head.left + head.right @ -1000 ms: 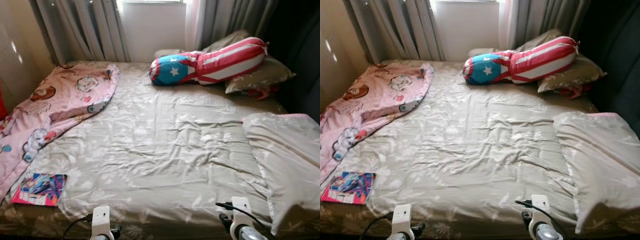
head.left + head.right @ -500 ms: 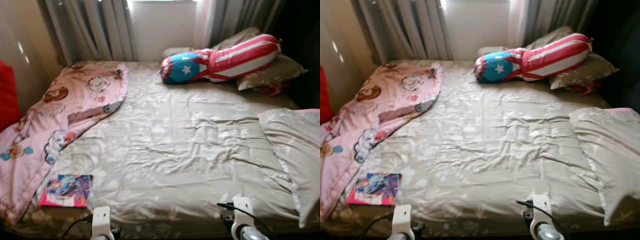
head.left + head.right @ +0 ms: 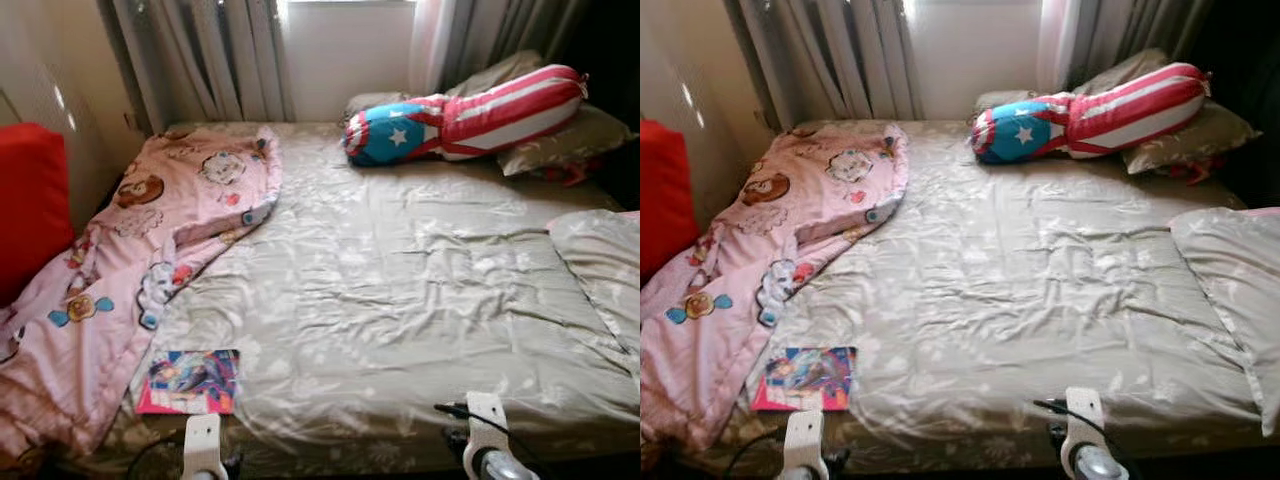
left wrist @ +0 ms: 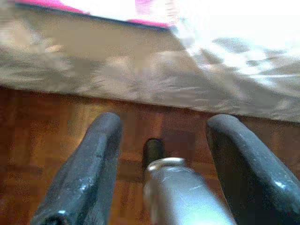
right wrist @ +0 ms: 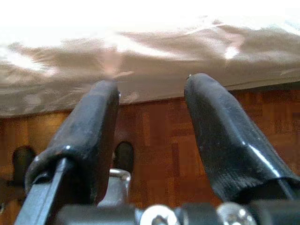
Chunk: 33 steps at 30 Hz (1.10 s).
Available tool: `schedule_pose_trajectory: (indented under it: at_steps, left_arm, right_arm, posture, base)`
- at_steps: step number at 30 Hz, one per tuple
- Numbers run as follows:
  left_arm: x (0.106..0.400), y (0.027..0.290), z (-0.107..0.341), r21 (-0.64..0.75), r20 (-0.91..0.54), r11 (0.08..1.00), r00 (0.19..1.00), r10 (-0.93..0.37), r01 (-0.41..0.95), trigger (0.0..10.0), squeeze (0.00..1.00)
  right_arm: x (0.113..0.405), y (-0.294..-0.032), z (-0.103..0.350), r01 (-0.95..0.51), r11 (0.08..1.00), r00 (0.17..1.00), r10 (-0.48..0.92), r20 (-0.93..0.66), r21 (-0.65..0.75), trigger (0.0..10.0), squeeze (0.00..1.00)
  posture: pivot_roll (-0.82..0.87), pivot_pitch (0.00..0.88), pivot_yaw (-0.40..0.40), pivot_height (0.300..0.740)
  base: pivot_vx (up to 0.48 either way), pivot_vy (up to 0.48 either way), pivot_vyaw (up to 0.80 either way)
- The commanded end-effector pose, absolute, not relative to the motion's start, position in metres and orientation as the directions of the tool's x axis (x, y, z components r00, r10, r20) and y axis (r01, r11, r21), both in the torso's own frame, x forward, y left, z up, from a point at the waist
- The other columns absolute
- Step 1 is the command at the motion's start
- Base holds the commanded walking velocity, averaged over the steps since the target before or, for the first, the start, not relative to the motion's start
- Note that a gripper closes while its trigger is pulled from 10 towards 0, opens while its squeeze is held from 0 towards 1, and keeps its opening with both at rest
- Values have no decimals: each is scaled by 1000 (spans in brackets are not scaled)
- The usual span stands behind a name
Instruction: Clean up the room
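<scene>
A wide bed takes up most of the head view, covered by a beige patterned sheet that is wrinkled across the middle. Grey curtains hang behind its far edge at 12 o'clock, with a bright strip of window between them. A pink cartoon-print blanket runs from about 11 o'clock on the mattress down to 8 o'clock, where it spills off the bed's left side. Beside it at 9 o'clock stands a red cushion against the wall. At 1 o'clock a bolster printed with red and white stripes and a white star on blue lies across beige pillows. Another beige pillow lies at 3 o'clock, cut off by the frame edge. At 7 o'clock, flat on the sheet near the bed's front edge and touching the blanket's hem, lies a colourful magazine with a pink border.

Both arms hang low in front of the bed. The left gripper has its two black fingers spread apart, holding nothing, above reddish-brown parquet floor, with the sheet's edge and the magazine's pink border just beyond. The right gripper is likewise released and empty over the same floor, facing the bed's draped side
</scene>
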<state>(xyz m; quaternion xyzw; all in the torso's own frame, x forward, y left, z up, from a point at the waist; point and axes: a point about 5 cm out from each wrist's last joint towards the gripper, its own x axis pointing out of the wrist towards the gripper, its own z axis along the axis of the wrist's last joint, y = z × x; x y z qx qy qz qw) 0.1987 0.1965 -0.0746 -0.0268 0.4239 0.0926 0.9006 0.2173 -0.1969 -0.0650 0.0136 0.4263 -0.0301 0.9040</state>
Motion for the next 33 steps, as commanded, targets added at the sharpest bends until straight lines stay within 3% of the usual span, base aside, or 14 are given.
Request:
schedule_pose_trajectory:
  at_steps: [1, 33]
  left_arm:
    - [196, 196, -76, 34, -777, 981, 612, 147, -192, 10000, 0]
    - [196, 197, -76, 40, -777, 977, 608, 164, -212, 10000, 0]
  right_arm:
    - [218, -196, -65, 59, 998, 635, -38, -772, -1, 10000, 0]
    - [217, -196, -65, 40, 999, 627, -36, -778, -14, 10000, 0]
  posture:
    - [-54, 3, -21, 740]
    - [-43, 0, -23, 740]
  base:
    - [0, 412, 0]
    - [0, 399, 0]
